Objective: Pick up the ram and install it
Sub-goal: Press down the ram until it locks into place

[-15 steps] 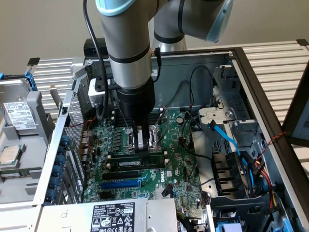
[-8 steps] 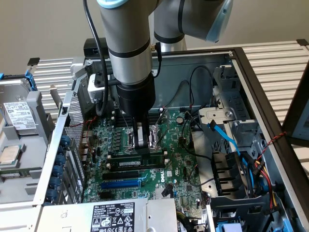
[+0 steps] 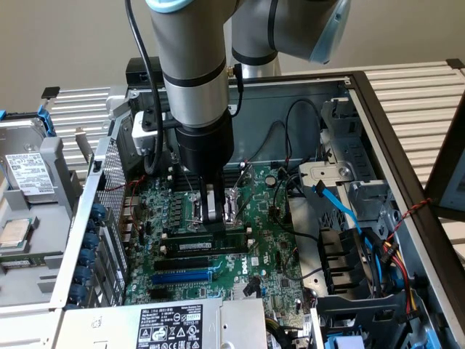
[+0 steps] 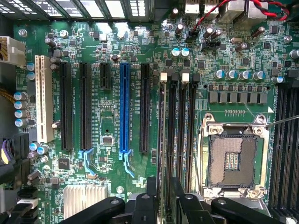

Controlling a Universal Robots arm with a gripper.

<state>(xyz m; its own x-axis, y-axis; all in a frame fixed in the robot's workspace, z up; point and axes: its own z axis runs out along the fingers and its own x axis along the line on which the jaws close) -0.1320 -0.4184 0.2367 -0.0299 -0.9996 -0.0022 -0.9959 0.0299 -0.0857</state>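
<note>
The ram point(image 3: 190, 246) is a thin green stick with a white label, standing on edge over the black memory slots point(image 4: 182, 130) of the motherboard point(image 3: 269, 240). In the wrist view the ram point(image 4: 162, 130) shows edge-on, lined up along the slot nearest the blue slot point(image 4: 124, 107). My gripper point(image 3: 216, 218) reaches straight down into the open computer case. The gripper point(image 4: 162, 191) has one black finger on each side of the ram and is open around it. Whether the ram is seated in the slot I cannot tell.
The bare CPU socket point(image 4: 232, 158) lies just beyond the memory slots. Long black and blue expansion slots point(image 3: 182, 277) lie on the other side. Blue and black cables point(image 3: 341, 207) and a drive cage point(image 3: 356, 269) crowd the exterior view's right. A labelled metal box point(image 3: 174, 327) stands in front.
</note>
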